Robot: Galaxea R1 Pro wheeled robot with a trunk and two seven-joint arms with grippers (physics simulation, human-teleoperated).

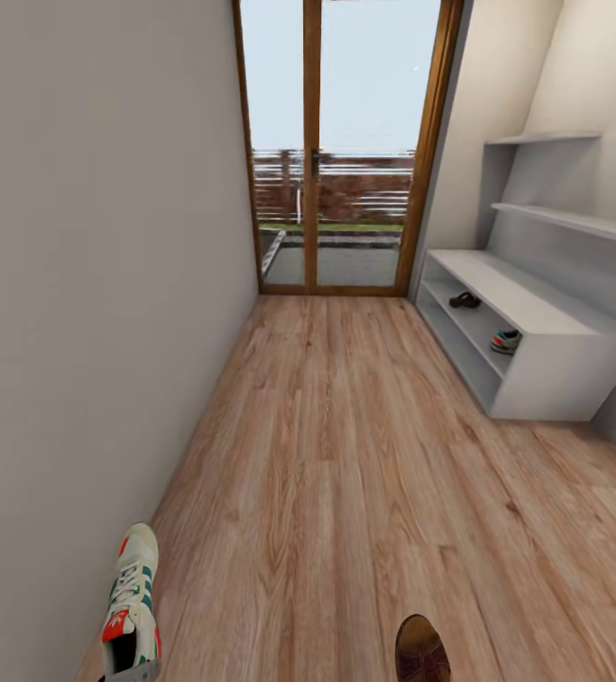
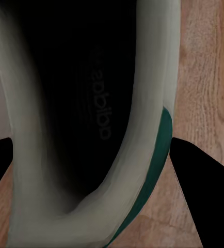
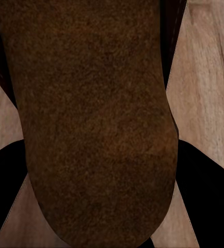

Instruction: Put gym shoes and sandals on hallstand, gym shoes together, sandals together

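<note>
I count two white green-striped gym shoes (image 1: 131, 601) (image 1: 506, 341) and two brown leather sandals (image 1: 421, 650) (image 1: 464, 300); one of each sits in the grey hallstand (image 1: 573, 365), and my left gripper (image 2: 91, 155) pinches a shoe while my right gripper (image 3: 99, 155) pinches a sandal.

The hallstand (image 1: 554, 369) stands along the right wall, before the glass door (image 1: 346, 142); in its upper slot lie a sandal (image 1: 464, 300) farther back and a gym shoe (image 1: 506, 341) nearer. Close in, another gym shoe (image 1: 132, 597) sits left by the wall; a second sandal (image 1: 421, 650) lies to its right, above the corridor floor (image 1: 346, 474).

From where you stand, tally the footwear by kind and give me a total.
Gym shoes: 2, one near the left wall, one in the hallstand's shelf slot.
Sandals: 2, one at the near floor edge, one in the shelf slot.
Total: 4
</note>
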